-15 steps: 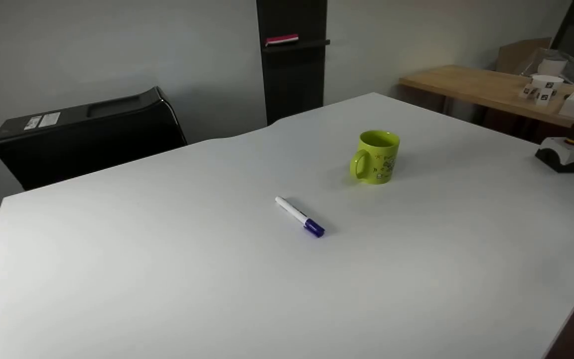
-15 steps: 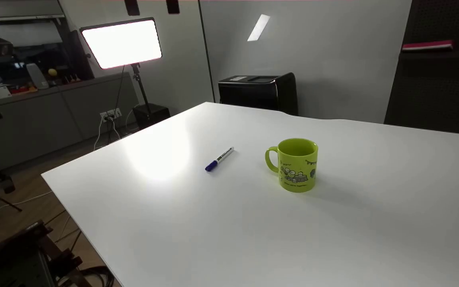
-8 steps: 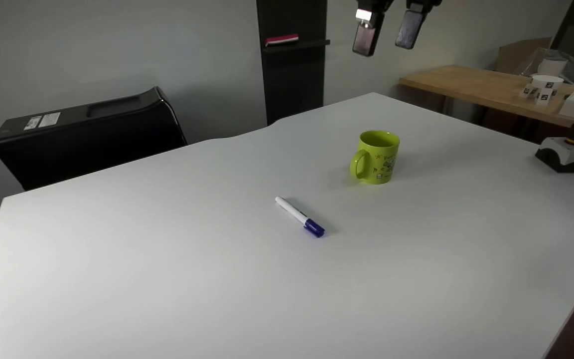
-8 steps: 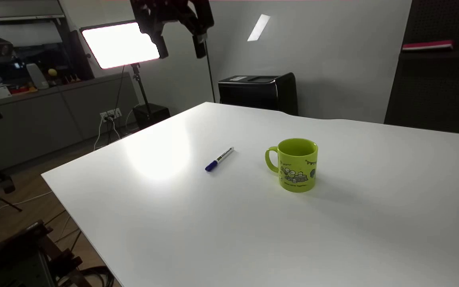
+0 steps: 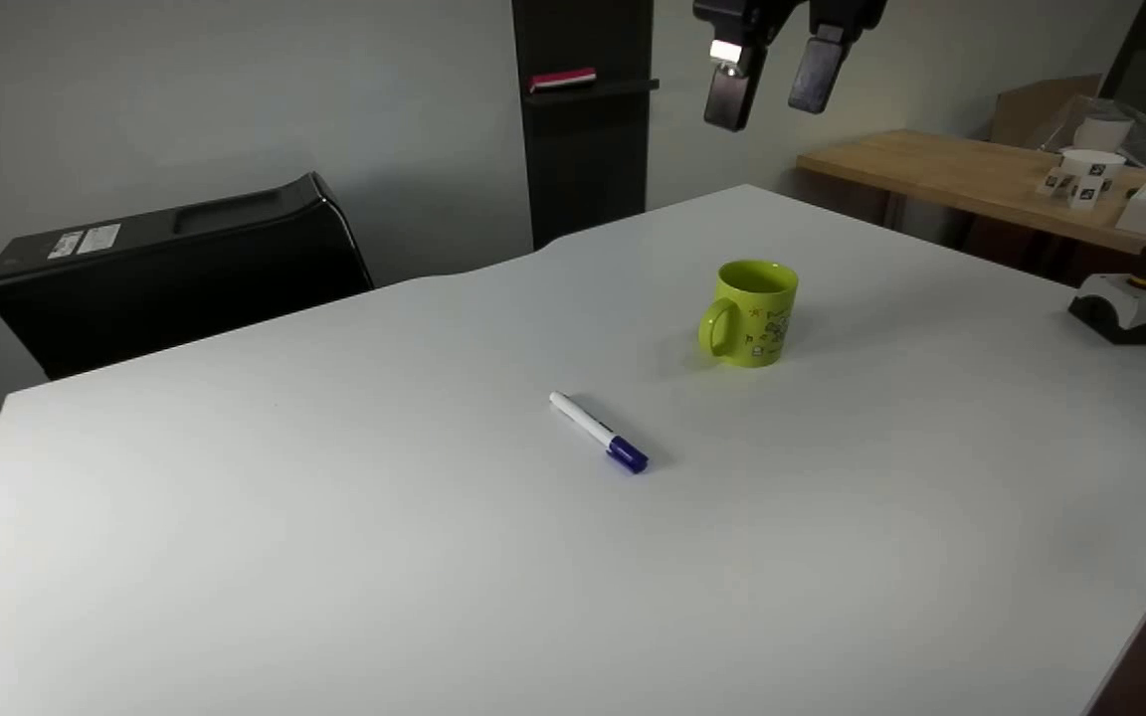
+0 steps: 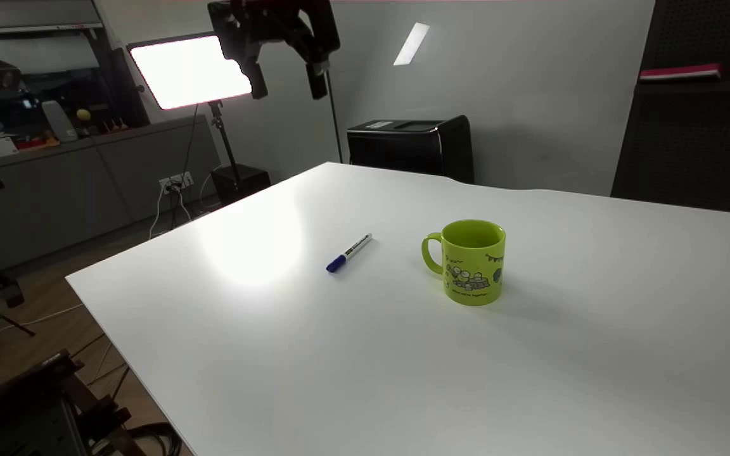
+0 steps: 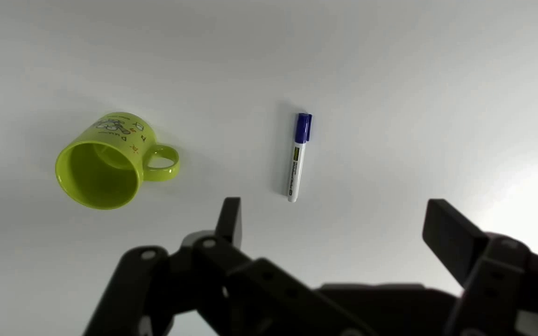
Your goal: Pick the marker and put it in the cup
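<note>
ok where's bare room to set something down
In an exterior view, the white tabletop is bare between its left edge and the capped marker, and between the lime green mug and button box. Tightest: between marker and mug handle.

On the table (image 6: 339, 354): marker (image 6: 350, 253) and cup (image 6: 474, 278). In both exterior views the marker lies left of the upright cup, apart from it; handle (image 6: 426, 255) on the marker's side; gripper (image 6: 289, 95) above, well apart from both.

In an exterior view, hangs with gripper (image 6: 288, 88) spread wide, high over the white table (image 6: 352, 354), well above the flat-lying marker (image 6: 352, 252) and, apart from it, the upright lime-green cup (image 6: 466, 263).
</note>
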